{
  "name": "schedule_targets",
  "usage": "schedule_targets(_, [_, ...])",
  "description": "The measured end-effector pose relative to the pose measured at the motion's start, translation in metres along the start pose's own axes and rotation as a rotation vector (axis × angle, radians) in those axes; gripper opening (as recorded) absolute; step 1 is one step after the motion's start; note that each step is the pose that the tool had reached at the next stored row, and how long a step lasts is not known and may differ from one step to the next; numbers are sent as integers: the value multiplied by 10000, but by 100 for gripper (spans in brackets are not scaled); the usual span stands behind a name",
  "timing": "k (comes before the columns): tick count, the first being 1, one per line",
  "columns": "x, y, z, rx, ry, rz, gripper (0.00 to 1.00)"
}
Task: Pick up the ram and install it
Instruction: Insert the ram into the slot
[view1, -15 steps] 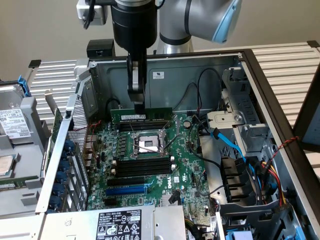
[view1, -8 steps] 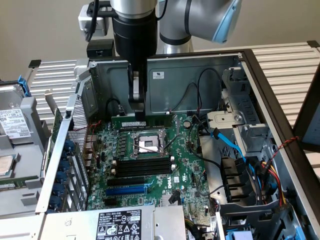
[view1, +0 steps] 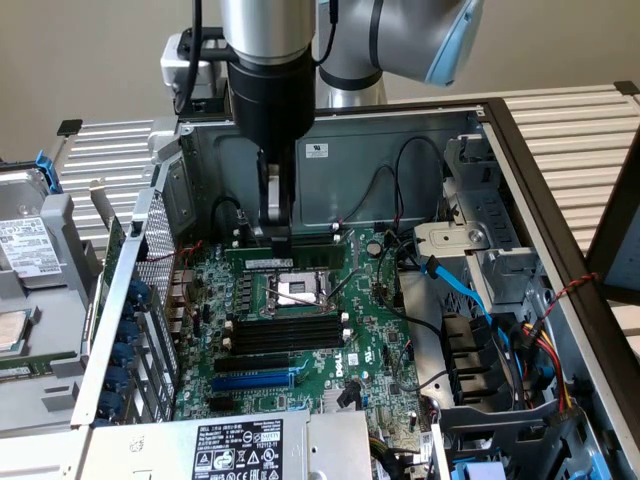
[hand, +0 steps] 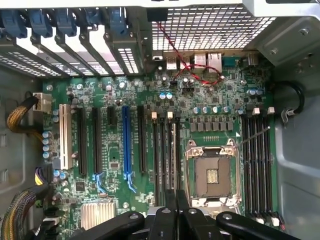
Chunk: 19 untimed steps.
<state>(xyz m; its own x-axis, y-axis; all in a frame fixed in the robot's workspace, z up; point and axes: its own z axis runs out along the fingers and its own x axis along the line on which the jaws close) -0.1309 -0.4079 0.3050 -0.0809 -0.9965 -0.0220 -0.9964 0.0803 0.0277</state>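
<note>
The ram (view1: 300, 252) is a long green stick held level and lengthwise, well above the motherboard (view1: 370, 340), over the memory slots on the near side of the CPU socket (view1: 292, 290). My gripper (view1: 272, 228) reaches straight down into the open case and is shut on the ram near its middle. In the wrist view the ram (hand: 175, 160) appears edge-on as a thin dark line running out from my gripper (hand: 176, 206), lined up along the black memory slots (hand: 162, 155) beside the CPU socket (hand: 212, 175). It does not touch a slot.
Black memory slots (view1: 280, 335) and a blue expansion slot (view1: 255, 380) lie on the near side of the socket. A drive cage (view1: 500, 290) with blue and coloured cables (view1: 460, 285) fills the exterior view's right. The power supply (view1: 240, 445) sits in front, the case back wall (view1: 380, 170) behind.
</note>
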Motion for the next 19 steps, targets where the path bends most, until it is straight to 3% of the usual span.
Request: schedule_targets(19, [77,11,343,-6,-1,52,12])
